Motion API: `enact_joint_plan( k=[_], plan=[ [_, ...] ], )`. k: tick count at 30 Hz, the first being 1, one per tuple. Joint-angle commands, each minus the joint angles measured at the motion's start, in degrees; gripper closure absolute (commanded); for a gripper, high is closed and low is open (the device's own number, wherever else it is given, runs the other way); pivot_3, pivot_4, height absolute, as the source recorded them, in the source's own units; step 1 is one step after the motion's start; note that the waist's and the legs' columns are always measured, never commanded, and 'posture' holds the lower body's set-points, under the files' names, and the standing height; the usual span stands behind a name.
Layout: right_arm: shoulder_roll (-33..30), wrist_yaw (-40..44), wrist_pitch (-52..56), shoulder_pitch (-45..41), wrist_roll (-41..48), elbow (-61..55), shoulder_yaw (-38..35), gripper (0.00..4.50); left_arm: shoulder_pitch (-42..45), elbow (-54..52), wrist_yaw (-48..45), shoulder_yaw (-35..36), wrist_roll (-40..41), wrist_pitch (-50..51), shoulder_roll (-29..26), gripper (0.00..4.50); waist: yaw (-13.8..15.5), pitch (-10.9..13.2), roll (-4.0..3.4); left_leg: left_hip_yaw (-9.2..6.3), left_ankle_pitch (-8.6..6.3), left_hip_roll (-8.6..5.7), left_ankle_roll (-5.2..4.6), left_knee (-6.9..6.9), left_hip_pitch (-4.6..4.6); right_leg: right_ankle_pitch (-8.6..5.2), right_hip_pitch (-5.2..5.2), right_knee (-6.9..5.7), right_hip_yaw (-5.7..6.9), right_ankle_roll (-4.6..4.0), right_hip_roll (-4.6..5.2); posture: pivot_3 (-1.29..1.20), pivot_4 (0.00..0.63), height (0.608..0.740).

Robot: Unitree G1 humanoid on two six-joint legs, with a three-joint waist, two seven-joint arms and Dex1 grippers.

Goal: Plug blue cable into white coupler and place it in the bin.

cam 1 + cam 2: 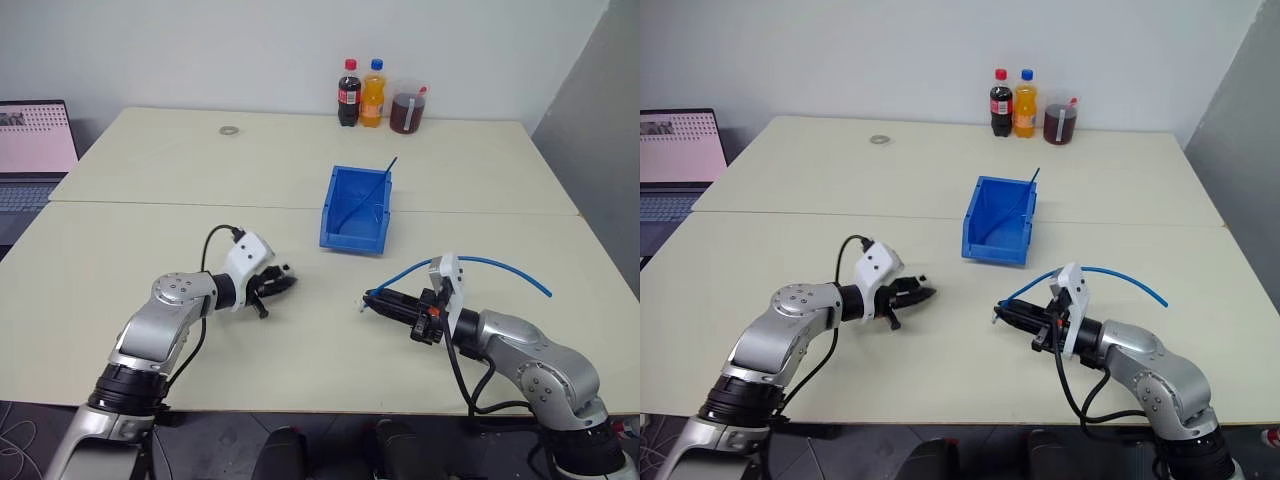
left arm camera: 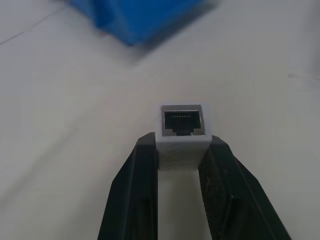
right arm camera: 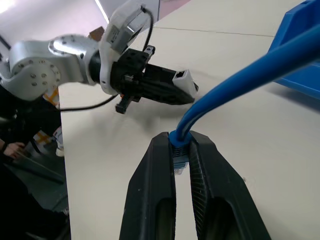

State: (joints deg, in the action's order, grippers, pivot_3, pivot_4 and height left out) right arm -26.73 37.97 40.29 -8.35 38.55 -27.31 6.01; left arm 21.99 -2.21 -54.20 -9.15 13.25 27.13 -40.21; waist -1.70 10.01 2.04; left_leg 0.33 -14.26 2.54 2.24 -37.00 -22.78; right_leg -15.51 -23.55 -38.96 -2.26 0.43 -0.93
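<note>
Though gripped, blue cable [image 3: 240, 80] plug obscured

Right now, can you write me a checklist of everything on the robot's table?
Surface: pale table, made of two tops joined by a seam.
Job's things: white coupler held in the left gripper, socket facing outward; blue cable held near its plug end by the right gripper, arching off to the robot's right; blue bin standing mid-table with a thin blue strand inside.
Clutter: two drink bottles and a jug of dark drink at the far edge; a small ring.
Grippers: both shut on their things, apart, facing each other.
Cables: black arm cable looping over the left wrist.
Surroundings: laptop to the left; white wall behind.
</note>
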Motion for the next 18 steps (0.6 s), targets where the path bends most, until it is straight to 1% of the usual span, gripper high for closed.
enact_joint_plan(
  k=[1, 6, 10, 15, 18],
  plan=[
    [-0.67, 1.42, -3.51, 0.00, -3.12, -2.12, 1.82, 4.39, 3.48, 0.97, -6.03, -4.07, -2.47, -4.69, -0.82, 3.72, 0.03, 0.00, 0.00, -0.01, 0.00, 0.02, 0.00, 0.00, 0.00, 0.00, -0.01, -0.01, -0.01, 0.00, -0.01, 0.00, 0.150, 0.740],
    [-0.14, 1.78, -6.14, -0.53, -5.94, -0.86, 3.32, 4.39, 6.31, 5.28, -11.33, -8.73, -5.05, -9.05, 0.23, 3.72, 0.04, 0.00, 0.00, 0.03, 0.00, -0.05, -0.01, -0.03, -0.04, 0.00, -0.01, 0.00, 0.01, 0.00, -0.06, 0.00, 0.150, 0.740],
    [0.72, 2.16, -8.40, -2.16, -8.46, 0.95, 4.81, 4.39, 7.25, 7.02, -13.97, -10.17, -5.76, -10.78, 1.03, 3.72, -0.18, 0.00, 0.00, 0.03, 0.00, -0.02, -0.02, -0.02, -0.04, 0.00, -0.05, 0.01, -0.05, -0.01, -0.10, 0.00, 0.150, 0.740],
    [3.54, 3.29, -11.97, -6.88, -12.45, 5.72, 8.02, 4.39, 7.51, 9.83, -15.98, -11.94, -8.18, -14.46, 1.54, 3.72, -0.13, 0.00, 0.00, 0.05, 0.00, 0.00, -0.02, -0.04, -0.03, 0.00, -0.04, -0.03, 0.00, -0.01, -0.14, 0.00, 0.150, 0.740],
    [4.41, 5.26, -15.45, -10.04, -16.30, 9.48, 11.33, 4.39, 7.52, 11.11, -16.59, -11.97, -8.88, -15.65, 1.87, 3.72, -0.07, 0.00, 0.00, 0.07, 0.00, 0.01, -0.02, -0.04, -0.03, 0.00, -0.04, -0.03, -0.01, -0.02, -0.15, 0.00, 0.150, 0.740]
  ],
)
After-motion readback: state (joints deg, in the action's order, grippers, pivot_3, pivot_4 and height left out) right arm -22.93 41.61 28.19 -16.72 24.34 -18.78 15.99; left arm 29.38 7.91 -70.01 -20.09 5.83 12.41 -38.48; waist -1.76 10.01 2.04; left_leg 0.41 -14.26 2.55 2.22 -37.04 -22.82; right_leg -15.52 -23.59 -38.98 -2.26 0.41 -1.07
